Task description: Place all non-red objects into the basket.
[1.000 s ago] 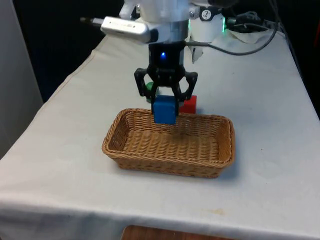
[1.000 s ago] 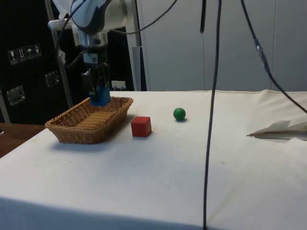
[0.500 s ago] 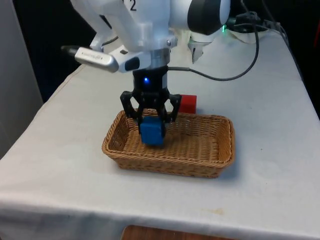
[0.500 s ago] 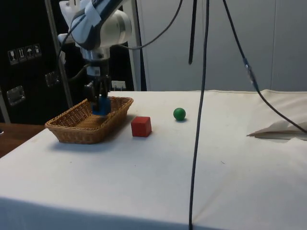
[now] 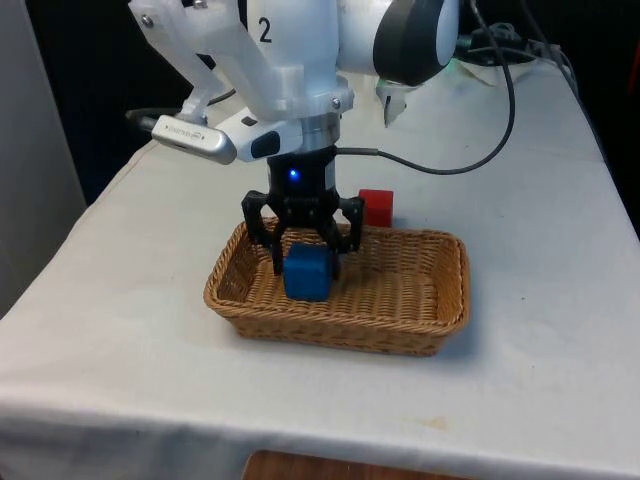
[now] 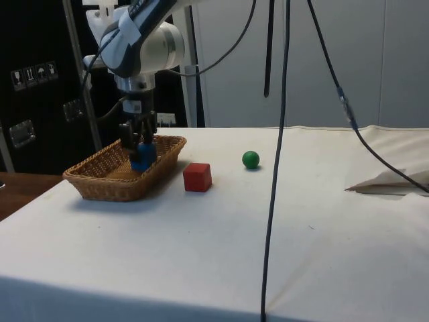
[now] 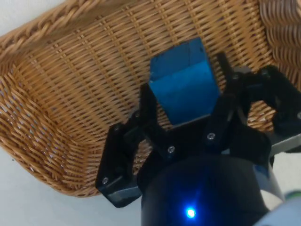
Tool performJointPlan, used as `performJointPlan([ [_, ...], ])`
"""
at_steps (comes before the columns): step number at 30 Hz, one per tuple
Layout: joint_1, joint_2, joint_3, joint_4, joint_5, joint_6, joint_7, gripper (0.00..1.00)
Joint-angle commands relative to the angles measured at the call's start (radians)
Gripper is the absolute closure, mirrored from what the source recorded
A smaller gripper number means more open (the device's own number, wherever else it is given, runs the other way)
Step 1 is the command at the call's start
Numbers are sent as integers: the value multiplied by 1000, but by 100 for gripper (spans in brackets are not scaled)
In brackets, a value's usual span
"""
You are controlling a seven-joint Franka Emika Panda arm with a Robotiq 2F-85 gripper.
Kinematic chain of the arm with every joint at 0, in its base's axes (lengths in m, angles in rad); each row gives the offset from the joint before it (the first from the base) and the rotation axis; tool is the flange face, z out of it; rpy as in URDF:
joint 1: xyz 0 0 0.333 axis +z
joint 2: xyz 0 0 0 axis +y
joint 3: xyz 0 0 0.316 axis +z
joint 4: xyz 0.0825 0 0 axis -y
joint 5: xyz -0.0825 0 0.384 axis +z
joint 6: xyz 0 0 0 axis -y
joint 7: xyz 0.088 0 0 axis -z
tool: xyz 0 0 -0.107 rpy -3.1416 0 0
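The jaws (image 5: 306,262) are reaching down inside the wicker basket (image 5: 420,300) and have let go of a blue cube (image 5: 305,275) between the two black fingers. From the front, the cube is sitting low in the part of the basket toward the front view's left, with its lower edge at or close to the woven floor; whether it is actually resting on the floor cannot be told there. The wrist view is looking straight down on the jaws (image 7: 186,106): the cube (image 7: 183,82) is lying tilted against the weave of the basket (image 7: 61,94), with a finger beside each of two opposite sides.

A red cube (image 5: 377,207) is standing on the table (image 5: 520,190) just beyond the basket's far rim, partly hidden in the front view by that rim and the jaws. The side view is showing it in full (image 6: 197,177), clear of the basket (image 6: 107,184) and just beside its long wall. The side view is also showing a green ball (image 6: 251,159) lying on the cloth further along the table (image 6: 221,241), apart from the red cube and well apart from the basket. In that same view the jaws (image 6: 139,155) and the blue cube (image 6: 141,158) are dipping below the basket's rim.
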Motion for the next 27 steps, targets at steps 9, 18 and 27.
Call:
performJointPlan([
  [9, -4, 0, 6, 2, 6, 0, -6, 0],
  [18, 1, -11, -5, 0, 1, -7, 0, 0],
  [27, 21, -110, -24, -68, -15, -43, 0, 0],
])
